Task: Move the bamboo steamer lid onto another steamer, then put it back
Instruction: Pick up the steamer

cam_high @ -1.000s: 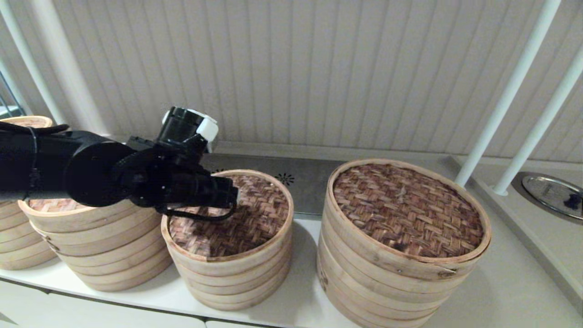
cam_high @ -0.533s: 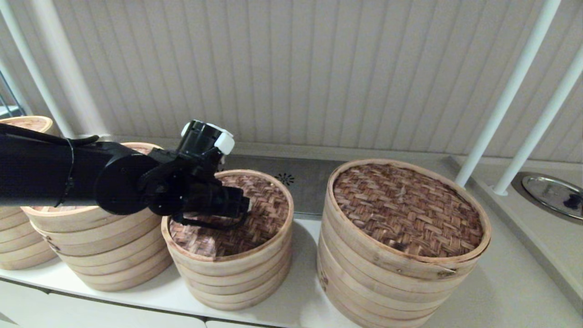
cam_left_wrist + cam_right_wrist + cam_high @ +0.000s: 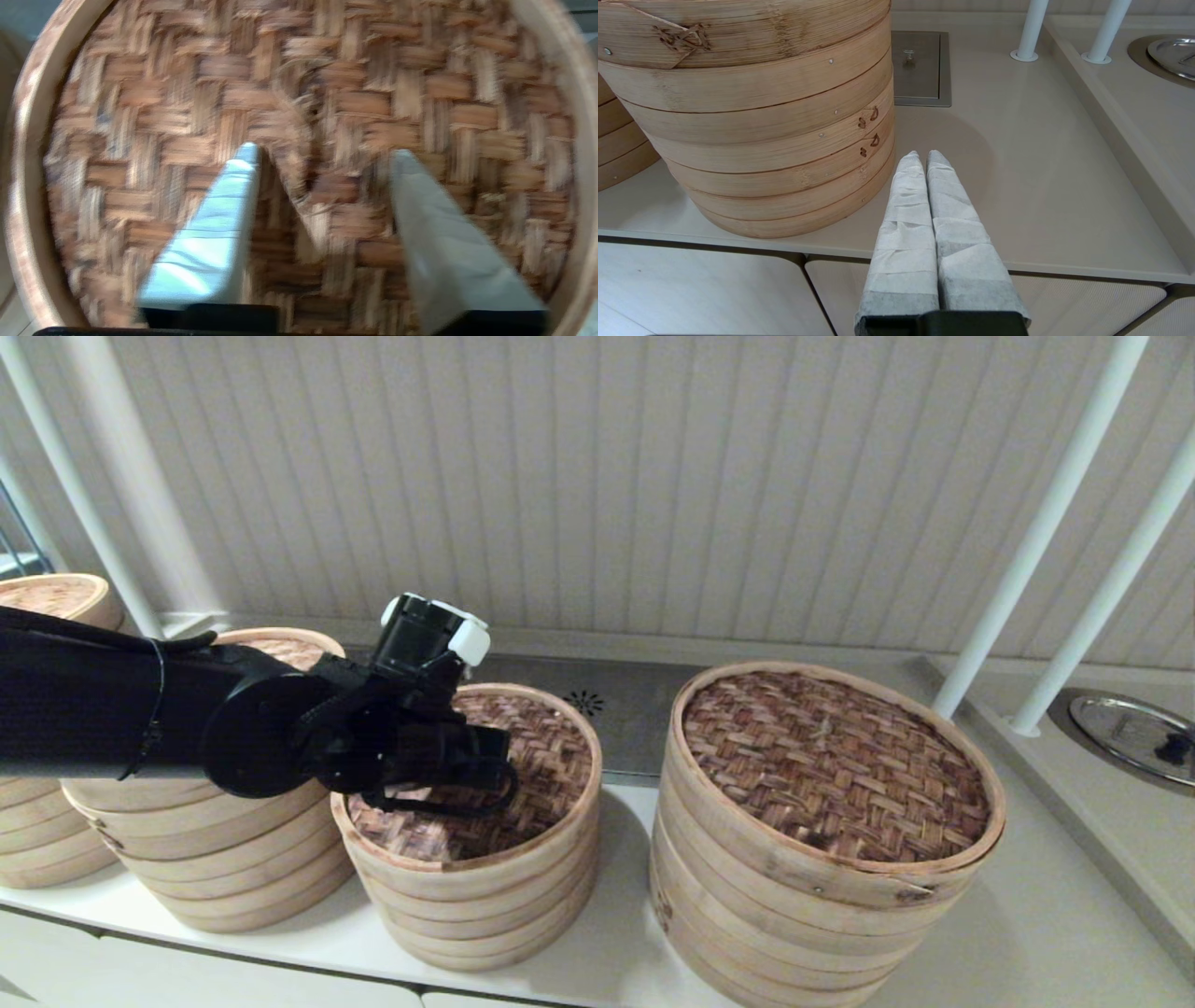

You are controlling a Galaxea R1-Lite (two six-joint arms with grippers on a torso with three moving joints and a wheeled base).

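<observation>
Left pincer (image 3: 322, 154) sits over the bamboo steamer lid (image 3: 523, 761), centre-left of the head view. Fingers (image 3: 219, 224) are spread apart, straddling the small loop handle (image 3: 289, 140) at lid centre. Nothing gripped yet. Whether the tips touch the weave, I can't tell: wrist view is blurred.

Lid is seated on its own stack, the smallest steamer (image 3: 476, 887), pale rim level all round. So my read: nothing of the task is done. The grasp is being set up, step one.

Left to do, as I judge it:
- close on the loop, lift clear of the rim
- carry it toward frame left to another steamer (image 3: 205, 859), the mid-sized stack just beside this one, partly hidden behind my left arm
- set it down there, then bring it back and reseat it

The loop lies low against the weave, so the close probably needs the tips right down on the surface.

Right pincer (image 3: 920, 156) is parked low at the table (image 3: 1017, 177) edge, lower centre of its wrist view, fingers pressed together, holding nothing. The largest steamer (image 3: 826, 821) at frame right is not involved.
</observation>
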